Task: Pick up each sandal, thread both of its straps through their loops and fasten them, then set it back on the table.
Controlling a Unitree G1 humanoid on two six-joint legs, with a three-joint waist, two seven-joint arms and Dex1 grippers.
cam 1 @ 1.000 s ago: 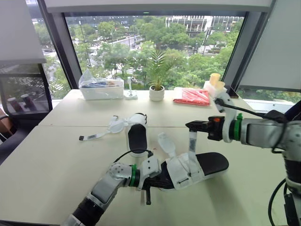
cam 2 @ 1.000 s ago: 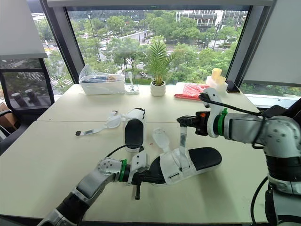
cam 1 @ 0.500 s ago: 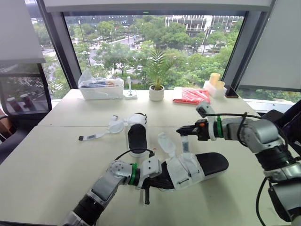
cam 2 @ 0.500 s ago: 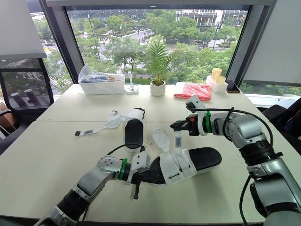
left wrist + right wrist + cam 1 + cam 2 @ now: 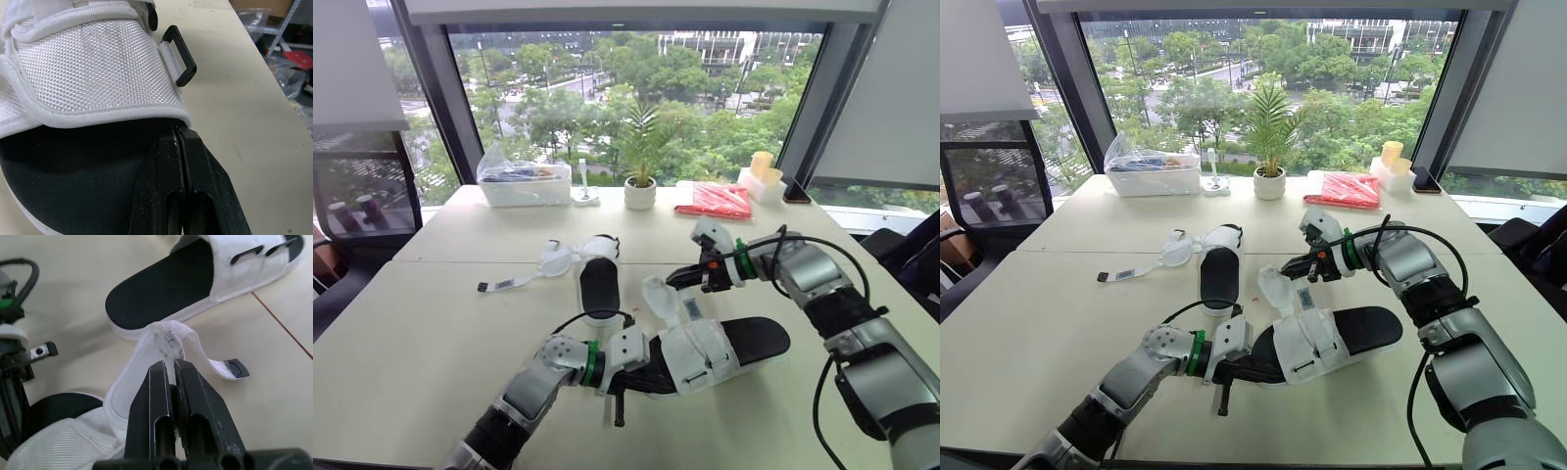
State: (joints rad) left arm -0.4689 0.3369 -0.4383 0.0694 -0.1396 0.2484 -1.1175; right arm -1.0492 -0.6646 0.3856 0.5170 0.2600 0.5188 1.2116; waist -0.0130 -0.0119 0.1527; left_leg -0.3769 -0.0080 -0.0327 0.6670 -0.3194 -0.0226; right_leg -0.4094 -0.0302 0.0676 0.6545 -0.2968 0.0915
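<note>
Inspector: Since a second ago the right gripper (image 5: 675,280) has travelled toward the robot's left and come lower. The strap (image 5: 691,306) it carries stood upright then and now bends over. The near sandal (image 5: 749,338) and the left gripper (image 5: 641,372) have kept their places. Confirm the head views.

Technician: Confirmed. The near sandal lies on the cream table (image 5: 411,333), close to the robot. It has a smooth black footbed, a white sole rim and a white mesh upper. The far sandal (image 5: 599,284) lies beyond it, with its loose strap (image 5: 509,285) flat on the table. The right arm reaches in from the right with its forearm on a diagonal. The left arm extends forward, low over the table, with its gripper at the toe end of the near sandal.

Inspector: Left wrist view?

Technician: The upper is coarse woven mesh with a rolled white hem. A black rectangular loop (image 5: 180,56) stands off its side. The fingers are pressed together with their tips at the hem, above the black footbed.

Inspector: Right wrist view?

Technician: The fingers pinch the strap partway along. It is thin and white, arches over the fingertips and ends in a black tab (image 5: 237,368). The far sandal lies beyond.
</note>
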